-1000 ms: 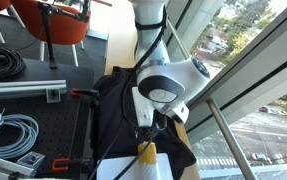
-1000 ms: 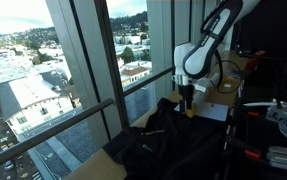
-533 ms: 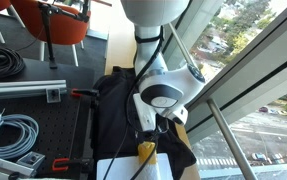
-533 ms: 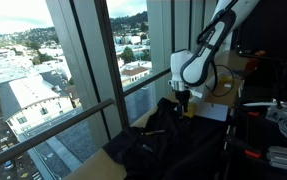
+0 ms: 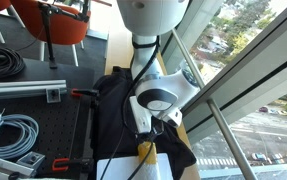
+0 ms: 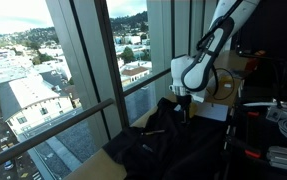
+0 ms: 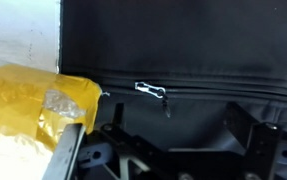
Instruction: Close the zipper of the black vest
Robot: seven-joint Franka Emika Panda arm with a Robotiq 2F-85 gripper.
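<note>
Dropped closer to large soft black fabric vest (image 7: pixel 183 45), hand (image 7: pixel 178 140) wide and empty near small silvery pull tab (image 7: pixel 151 91) of thin dark zipper (image 7: pixel 233 97), grasp likely next.

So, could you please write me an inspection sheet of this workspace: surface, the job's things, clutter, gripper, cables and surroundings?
Surface: black perforated table, and a light wooden ledge by the window under the black vest.
Job's things: the vest is spread out; the zipper runs across the wrist view, with the silvery pull tab on it.
Clutter: yellow crumpled wrapping at the vest's edge; red clamp on the table.
Gripper: gripper open, above the vest, holding nothing.
Cables: black coil; grey coiled hose.
Surroundings: window glass with a city view; orange chairs.
</note>
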